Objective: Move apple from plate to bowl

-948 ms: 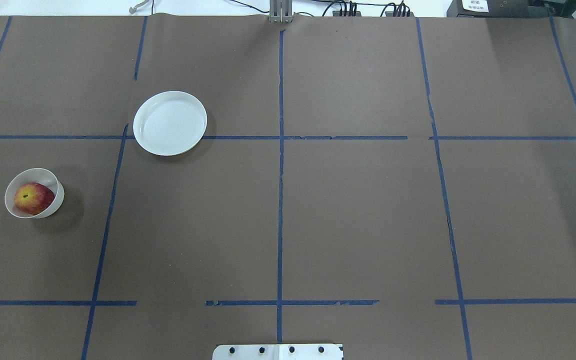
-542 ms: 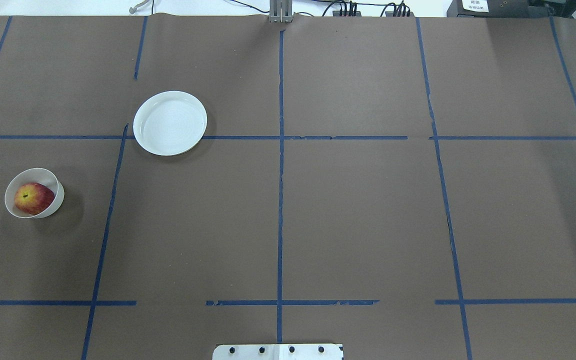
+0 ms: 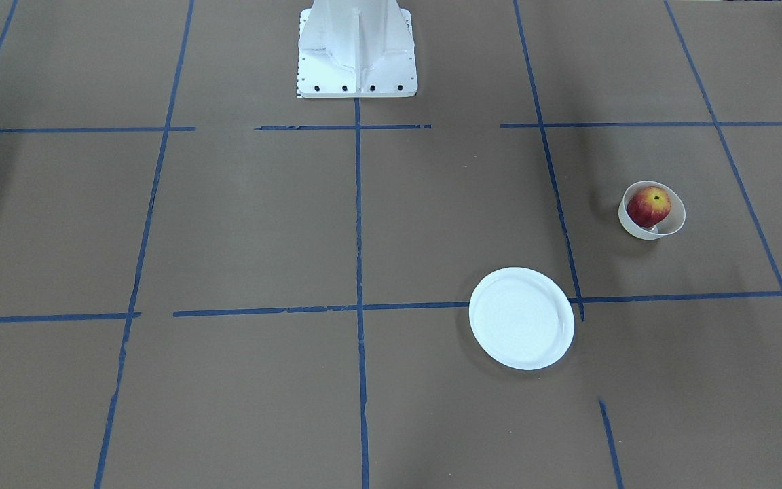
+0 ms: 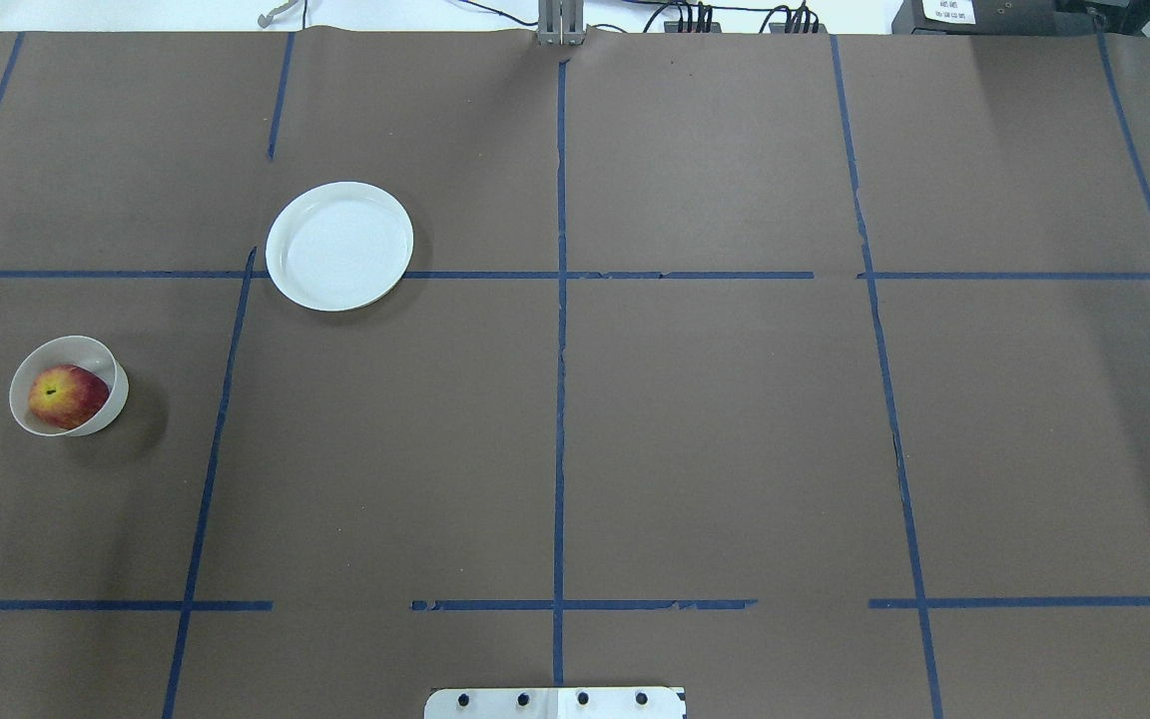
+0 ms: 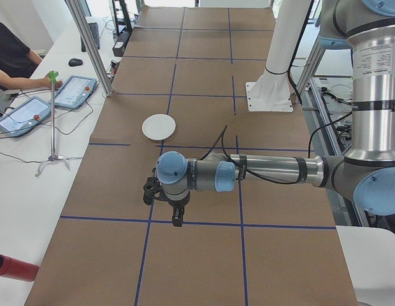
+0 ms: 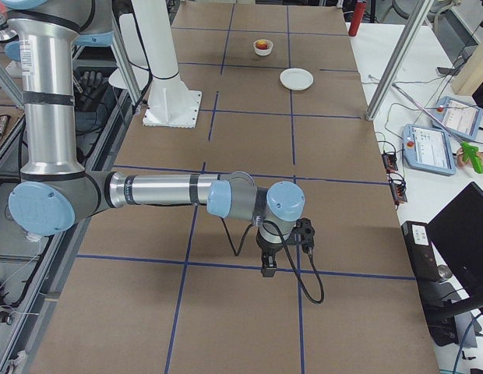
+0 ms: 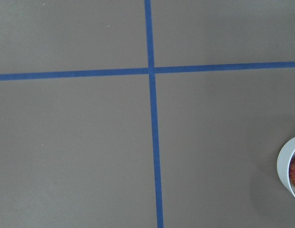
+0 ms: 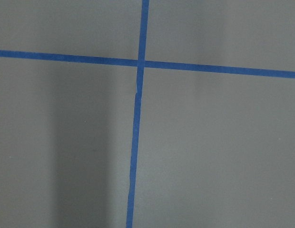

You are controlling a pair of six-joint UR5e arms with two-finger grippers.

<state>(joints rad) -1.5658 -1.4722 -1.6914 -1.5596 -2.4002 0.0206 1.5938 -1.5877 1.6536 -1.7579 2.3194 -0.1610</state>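
The red apple (image 4: 66, 395) with its yellow stem patch sits inside the small off-white bowl (image 4: 106, 416) at the table's left side; both also show in the front view, the apple (image 3: 648, 206) in the bowl (image 3: 675, 224). The flat white plate (image 4: 338, 245) lies empty, apart from the bowl. The bowl's rim (image 7: 283, 165) is at the right edge of the left wrist view. My left gripper (image 5: 177, 218) hangs above the table in the exterior left view, my right gripper (image 6: 268, 267) in the exterior right view. I cannot tell whether either is open or shut.
Blue tape lines (image 4: 559, 399) divide the brown table cover. The robot's white base (image 3: 356, 54) stands at the table's edge. Tablets (image 5: 73, 91) and a thin stand (image 5: 53, 115) sit on the side bench, where a person (image 5: 9, 57) sits.
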